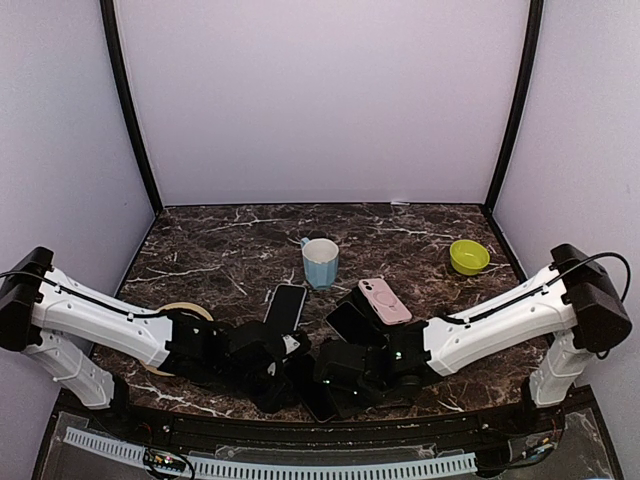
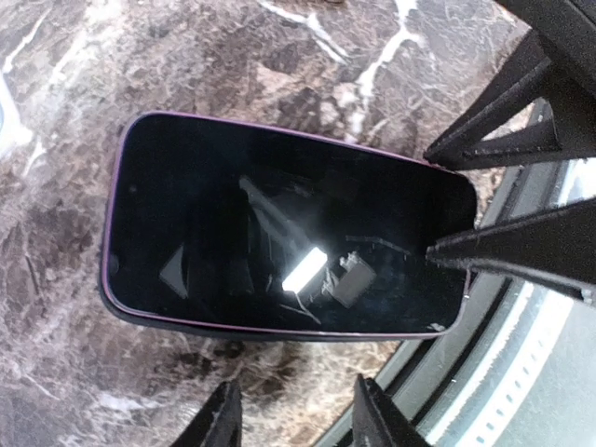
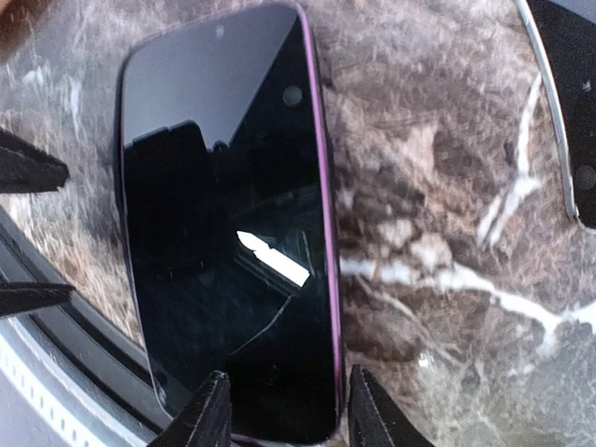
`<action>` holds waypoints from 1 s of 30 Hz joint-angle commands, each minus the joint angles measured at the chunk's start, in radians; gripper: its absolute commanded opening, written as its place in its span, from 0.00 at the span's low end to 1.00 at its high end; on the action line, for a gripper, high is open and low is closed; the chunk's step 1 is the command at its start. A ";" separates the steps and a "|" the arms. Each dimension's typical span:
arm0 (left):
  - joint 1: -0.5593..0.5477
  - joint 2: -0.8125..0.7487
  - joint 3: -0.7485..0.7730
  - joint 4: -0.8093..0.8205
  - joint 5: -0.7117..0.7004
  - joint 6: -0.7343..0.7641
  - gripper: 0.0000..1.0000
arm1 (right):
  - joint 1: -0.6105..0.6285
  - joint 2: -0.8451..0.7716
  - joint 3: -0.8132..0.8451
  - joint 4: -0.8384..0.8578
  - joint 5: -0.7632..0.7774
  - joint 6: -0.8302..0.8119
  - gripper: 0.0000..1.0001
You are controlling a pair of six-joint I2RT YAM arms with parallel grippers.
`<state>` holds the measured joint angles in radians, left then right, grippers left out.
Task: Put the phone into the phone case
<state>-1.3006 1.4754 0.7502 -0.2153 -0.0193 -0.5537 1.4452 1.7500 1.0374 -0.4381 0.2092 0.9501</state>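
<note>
A black phone (image 2: 279, 223) lies screen up on the marble table, right at the near edge (image 1: 312, 392). A thin purple rim (image 3: 321, 186) runs round it and looks like the phone case. My left gripper (image 2: 296, 384) is open just beside the phone's long side, with only marble between its fingers. My right gripper (image 3: 289, 372) is open over one end of the phone (image 3: 223, 214): one finger (image 3: 207, 410) is above the screen and the other (image 3: 371, 410) just outside the purple rim. In the top view the left gripper (image 1: 288, 380) and the right gripper (image 1: 336, 384) meet there.
Behind the arms lie two other black phones (image 1: 287, 305) (image 1: 352, 322) and a pink phone or case (image 1: 384, 301). A light blue cup (image 1: 320, 262) and a green bowl (image 1: 468, 256) stand further off, and a beige plate lies by the left arm. The black table rail (image 2: 484, 335) runs under the phone's corner.
</note>
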 commanded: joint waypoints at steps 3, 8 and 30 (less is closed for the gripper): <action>-0.034 0.020 0.012 -0.016 0.068 0.008 0.48 | -0.038 -0.058 -0.030 -0.057 -0.121 -0.023 0.45; -0.064 0.057 0.026 0.016 0.084 0.002 0.53 | -0.040 -0.001 -0.060 0.016 -0.169 -0.027 0.32; -0.061 0.030 0.010 -0.018 -0.004 -0.027 0.61 | 0.009 0.203 -0.153 0.022 -0.231 0.056 0.03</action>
<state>-1.3659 1.5517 0.7551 -0.1955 0.0341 -0.5735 1.4170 1.7443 0.9756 -0.4290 0.1177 0.9859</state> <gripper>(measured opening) 0.613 0.030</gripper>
